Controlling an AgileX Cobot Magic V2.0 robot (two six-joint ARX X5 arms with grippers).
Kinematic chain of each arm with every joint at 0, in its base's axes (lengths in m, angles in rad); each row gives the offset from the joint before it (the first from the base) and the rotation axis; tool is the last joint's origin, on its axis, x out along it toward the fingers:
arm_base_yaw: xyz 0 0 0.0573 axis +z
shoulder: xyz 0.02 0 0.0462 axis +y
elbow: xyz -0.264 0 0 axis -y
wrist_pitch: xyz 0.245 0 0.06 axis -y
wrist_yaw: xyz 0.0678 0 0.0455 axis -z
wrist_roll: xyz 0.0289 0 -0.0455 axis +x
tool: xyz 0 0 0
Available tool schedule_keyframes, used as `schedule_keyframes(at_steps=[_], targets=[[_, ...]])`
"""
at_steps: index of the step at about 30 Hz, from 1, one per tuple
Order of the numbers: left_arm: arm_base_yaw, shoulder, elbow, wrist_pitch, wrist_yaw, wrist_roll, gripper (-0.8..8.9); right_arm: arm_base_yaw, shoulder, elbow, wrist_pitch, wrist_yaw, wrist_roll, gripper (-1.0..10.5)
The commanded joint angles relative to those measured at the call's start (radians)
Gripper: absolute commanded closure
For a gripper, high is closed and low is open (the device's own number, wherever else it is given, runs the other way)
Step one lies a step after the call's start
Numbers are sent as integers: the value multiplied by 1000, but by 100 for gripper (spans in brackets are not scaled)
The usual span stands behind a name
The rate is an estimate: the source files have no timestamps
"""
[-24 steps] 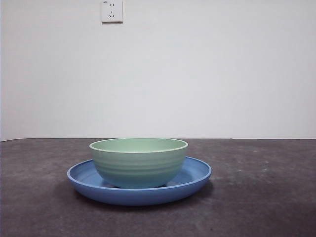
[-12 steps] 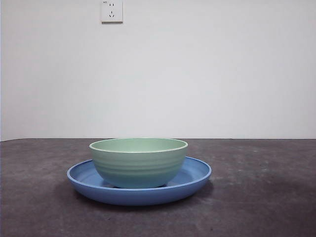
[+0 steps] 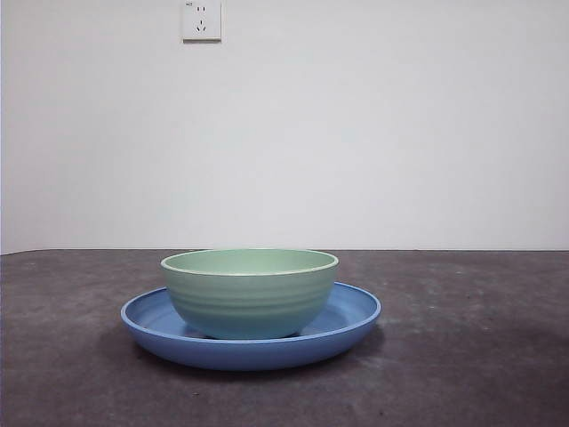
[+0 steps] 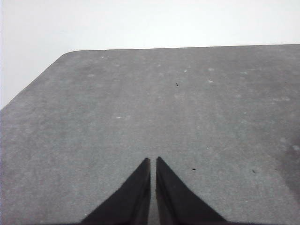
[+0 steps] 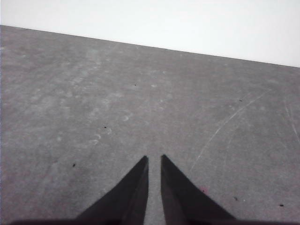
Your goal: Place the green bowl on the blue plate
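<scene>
The green bowl sits upright inside the blue plate in the front view, near the middle of the dark table. No arm shows in that view. In the left wrist view my left gripper is shut, its black jaws nearly touching over bare grey table, holding nothing. The right wrist view shows my right gripper shut too, with only a thin slit between the jaws above bare table. Neither wrist view shows the bowl or the plate.
A white wall with a socket stands behind the table. The table's far edge and a rounded corner show in the left wrist view.
</scene>
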Motion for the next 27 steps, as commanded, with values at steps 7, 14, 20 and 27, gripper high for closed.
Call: schedule_keyframes(at_steps=[7, 14, 20, 27], targets=[[-2, -1, -20, -6, 1, -5, 794, -2, -2, -6, 6, 0, 37, 906], [-2, -1, -20, -6, 1, -5, 794, -2, -2, -6, 9, -3, 37, 906], [-2, -1, -20, -6, 1, -5, 794, -2, -2, -6, 9, -3, 37, 906], [-2, -1, -20, -6, 1, -5, 794, -2, -2, -6, 9, -3, 37, 906]])
